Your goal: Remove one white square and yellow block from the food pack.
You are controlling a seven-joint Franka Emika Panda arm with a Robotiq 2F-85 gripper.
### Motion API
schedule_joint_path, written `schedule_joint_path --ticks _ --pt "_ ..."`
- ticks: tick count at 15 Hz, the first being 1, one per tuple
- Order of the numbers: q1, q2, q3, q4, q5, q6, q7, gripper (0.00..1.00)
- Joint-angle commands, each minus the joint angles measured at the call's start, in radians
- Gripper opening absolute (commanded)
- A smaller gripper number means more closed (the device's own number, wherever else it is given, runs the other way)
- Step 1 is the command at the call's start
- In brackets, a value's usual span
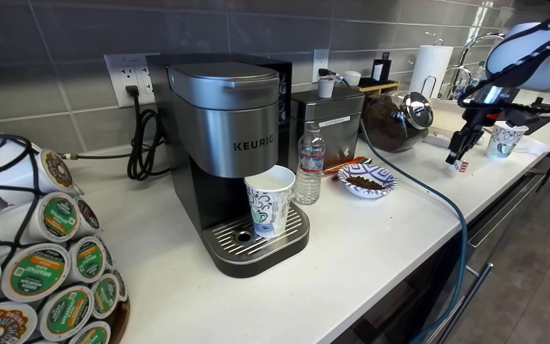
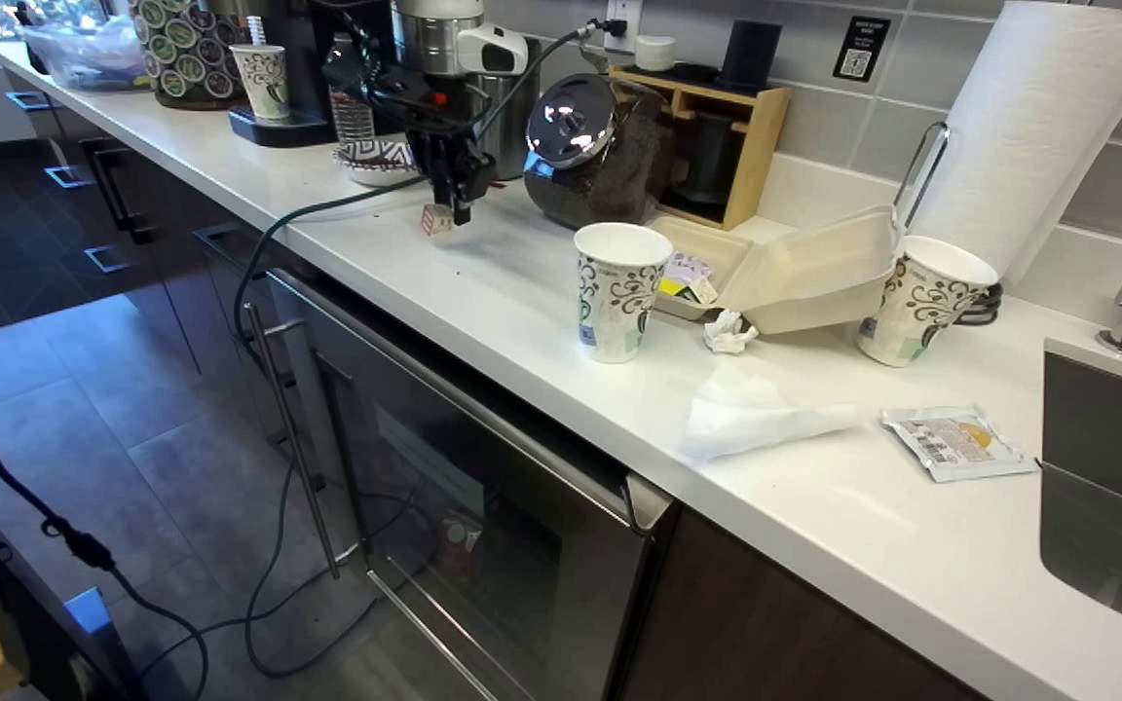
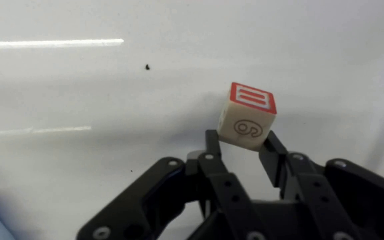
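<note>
The end effector [image 3: 241,140] is clamped on a small wooden block [image 3: 247,115], gripping it by two sides; one face bears a red-bordered mark, another an outlined digit. In both exterior views the block is low over the table [image 2: 522,302], and it is well outside the food pack [image 2: 729,253], between that and the patterned dish [image 2: 376,164], apart from both; whether it touches the table I cannot tell. The block is pale, closer to cream than yellow, yet it is probably the piece the task means. If so, the taking-out part looks done, and setting it down and letting go are left. The white square is less certain: I cannot make out a separate one on the table, and the wording may simply describe this same block. The food pack stands open with a printed packet [image 2: 686,268] and a yellow piece [image 2: 673,287] inside, so it is not emptied. Should one of those be wanted too, a second pick is left, and the paper cup [image 2: 623,292] just in front of the pack would then call for care.
</note>
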Motion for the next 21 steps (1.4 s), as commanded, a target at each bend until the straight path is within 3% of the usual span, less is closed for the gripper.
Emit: schedule_joint_path --ticks 1,5,8,13,14,17,19,21 --pt "0.012 -0.008 0.0 -0.013 -0.015 -0.007 -0.001 0.68" --pt "-0.012 -0.033 -0.017 0.002 -0.004 -0.003 -0.011 0.99" --pt "-0.062 -0.058 -0.048 0.046 0.027 0.034 -0.04 1.0" --pt "-0.117 0.037 -0.046 0.268 0.073 0.085 -0.137 1.0" --pt "-0.11 0.067 -0.053 0.316 0.044 0.096 -0.133 1.0" --pt "-0.08 0.205 -0.102 0.509 -0.152 -0.02 -0.092 1.0" --pt "-0.085 0.278 -0.124 0.612 -0.246 -0.091 -0.089 1.0" --pt "-0.123 0.342 -0.114 0.716 -0.267 -0.186 -0.133 1.0"
